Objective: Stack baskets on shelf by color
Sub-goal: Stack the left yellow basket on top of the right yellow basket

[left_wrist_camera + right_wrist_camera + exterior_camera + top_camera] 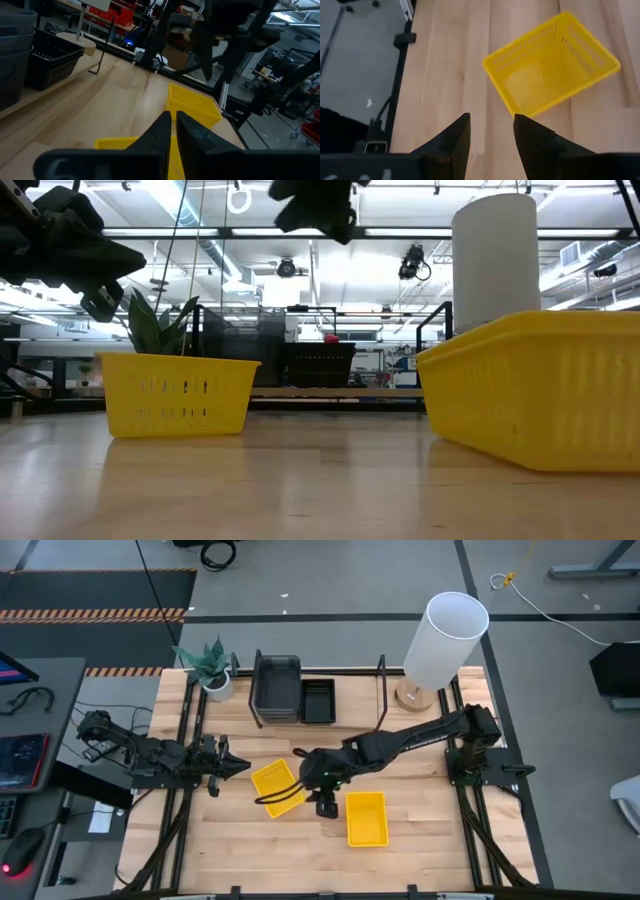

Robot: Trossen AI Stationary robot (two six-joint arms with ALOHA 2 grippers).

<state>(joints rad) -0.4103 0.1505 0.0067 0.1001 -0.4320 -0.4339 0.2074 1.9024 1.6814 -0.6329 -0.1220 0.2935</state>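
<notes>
On the slatted tabletop (420, 840), seen from above, two yellow baskets lie free: one tilted basket (276, 783) near the middle, and a second yellow basket (366, 818) just to its right, squared to the table edge. At the back, on the shelf (350, 705), stand the stacked dark grey baskets (277, 688) with a black basket (319, 700) touching their right side. The left gripper (237, 767) hovers just left of the tilted basket, its jaws closed to a point and empty. The right gripper (302, 783) is just right of that same basket. A white lamp (443, 640) and a potted plant (212, 665) sit at the back corners.

From table height, the tilted yellow basket (178, 393) rests flat on the wood, the other (535, 387) looms near the lens, and the shelf's dark baskets (320, 364) show behind.

The left wrist view shows its fingers (160, 135) nearly together, holding nothing, with a yellow basket (192, 104) ahead.

The right wrist view shows its fingers (452, 137) parted and empty above bare wood beside a yellow basket (552, 62).
</notes>
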